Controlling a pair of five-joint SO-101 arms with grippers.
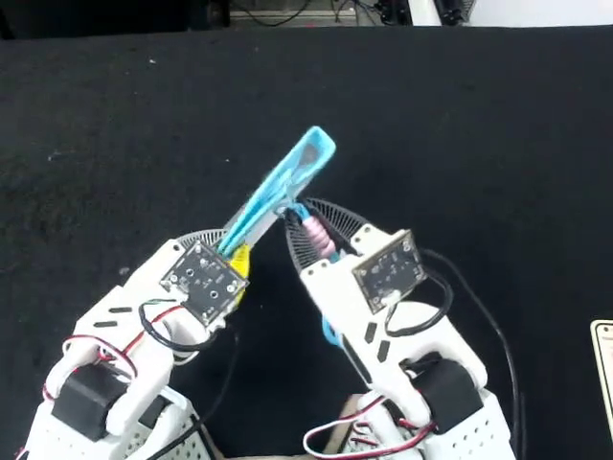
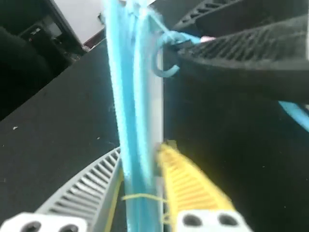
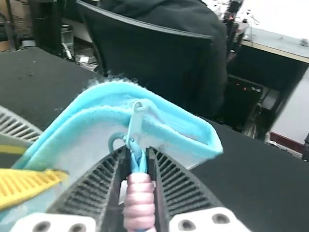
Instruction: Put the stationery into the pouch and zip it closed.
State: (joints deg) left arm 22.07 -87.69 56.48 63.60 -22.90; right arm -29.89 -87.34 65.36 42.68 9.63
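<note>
Loosening our left gripper around the light-blue fabric pouch (image 1: 287,178) to regrip it, we pinch its blue zipper cord (image 3: 137,161) with our right gripper (image 1: 297,219) for closing.

The pouch (image 1: 287,182) is sky blue along its edging, with a paler, whitish see-through panel between the blue borders. Its zip pull (image 3: 135,121) is a pale tab carrying a sky-blue looped cord (image 3: 138,159), which ends in a pink ribbed wrapping (image 3: 138,203). The left end effector (image 1: 228,244) has one bright yellow ribbed finger (image 2: 190,186) and one pale grey ribbed finger (image 2: 91,186). The right end effector (image 1: 292,218) has black ribbed fingers (image 3: 96,186). The arms (image 1: 120,331) are white with black motors and dark circuit boards (image 1: 203,278), and they trail red, white and black wires (image 1: 96,350). The tabletop (image 1: 479,125) is black, flecked with pale specks. A cream card (image 1: 603,359) shows at the right edge.
</note>
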